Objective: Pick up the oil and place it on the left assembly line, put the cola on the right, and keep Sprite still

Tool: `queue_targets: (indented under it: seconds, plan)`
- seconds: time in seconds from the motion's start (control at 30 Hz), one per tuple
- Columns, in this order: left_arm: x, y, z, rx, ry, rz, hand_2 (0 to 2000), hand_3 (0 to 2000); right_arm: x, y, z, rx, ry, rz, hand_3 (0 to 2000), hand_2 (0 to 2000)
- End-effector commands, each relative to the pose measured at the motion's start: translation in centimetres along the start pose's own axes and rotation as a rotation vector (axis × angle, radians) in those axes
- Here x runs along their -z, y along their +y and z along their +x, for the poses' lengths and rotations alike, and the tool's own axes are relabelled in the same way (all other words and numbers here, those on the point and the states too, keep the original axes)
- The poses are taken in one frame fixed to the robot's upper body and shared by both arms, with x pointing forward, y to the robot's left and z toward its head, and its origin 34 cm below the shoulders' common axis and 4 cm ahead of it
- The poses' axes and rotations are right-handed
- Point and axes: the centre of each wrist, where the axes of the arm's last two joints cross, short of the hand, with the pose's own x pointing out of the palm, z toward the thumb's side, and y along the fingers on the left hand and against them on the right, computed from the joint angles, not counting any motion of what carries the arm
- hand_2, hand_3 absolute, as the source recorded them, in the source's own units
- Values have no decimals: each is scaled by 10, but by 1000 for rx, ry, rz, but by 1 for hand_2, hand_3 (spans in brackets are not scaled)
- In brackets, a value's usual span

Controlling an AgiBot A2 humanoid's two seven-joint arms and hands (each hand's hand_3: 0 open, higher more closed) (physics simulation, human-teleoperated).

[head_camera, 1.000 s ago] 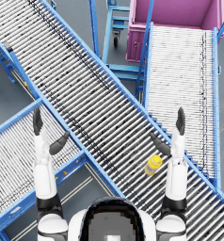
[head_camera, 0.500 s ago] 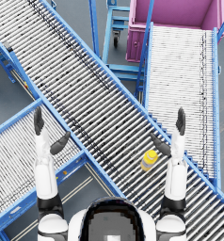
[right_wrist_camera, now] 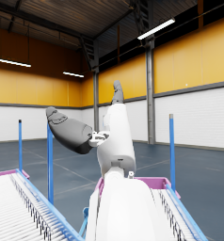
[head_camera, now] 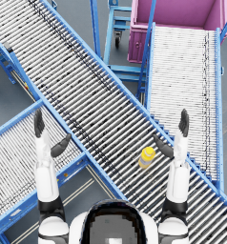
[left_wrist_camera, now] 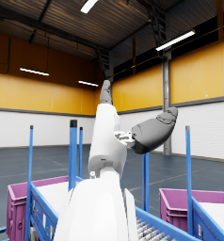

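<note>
Your left hand (head_camera: 45,138) and right hand (head_camera: 178,139) hang raised, fingers spread, holding nothing; you see the oil (head_camera: 146,157) upright on the middle conveyor (head_camera: 87,100), near your right hand.

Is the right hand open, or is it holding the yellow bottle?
Open. The right hand has its fingers apart and holds nothing; the yellow bottle sits on the conveyor beside it, not touching it.
</note>
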Motion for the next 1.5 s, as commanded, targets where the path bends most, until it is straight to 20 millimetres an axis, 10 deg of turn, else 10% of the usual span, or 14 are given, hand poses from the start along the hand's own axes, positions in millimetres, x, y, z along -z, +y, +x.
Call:
queue_targets:
  seconds: [0.03, 0.37, 0.83, 1.5]
  plan:
    - [0, 0, 0, -2, 0, 0, 0, 0, -4, -3, -1, 5, 3, -18, 0, 0]
    - [1, -2, 0, -7, -6, -7, 0, 0, -2, 1, 1, 4, -5, -6, 0, 0]
    - [0, -3, 5, 2, -18, -2, 0, 0, 15, 56, 30, -106, -55, 153, 0, 0]
    - [27, -2, 8, 0, -40, -99, 0, 0, 147, 93, 83, -216, -127, 666, 0, 0]
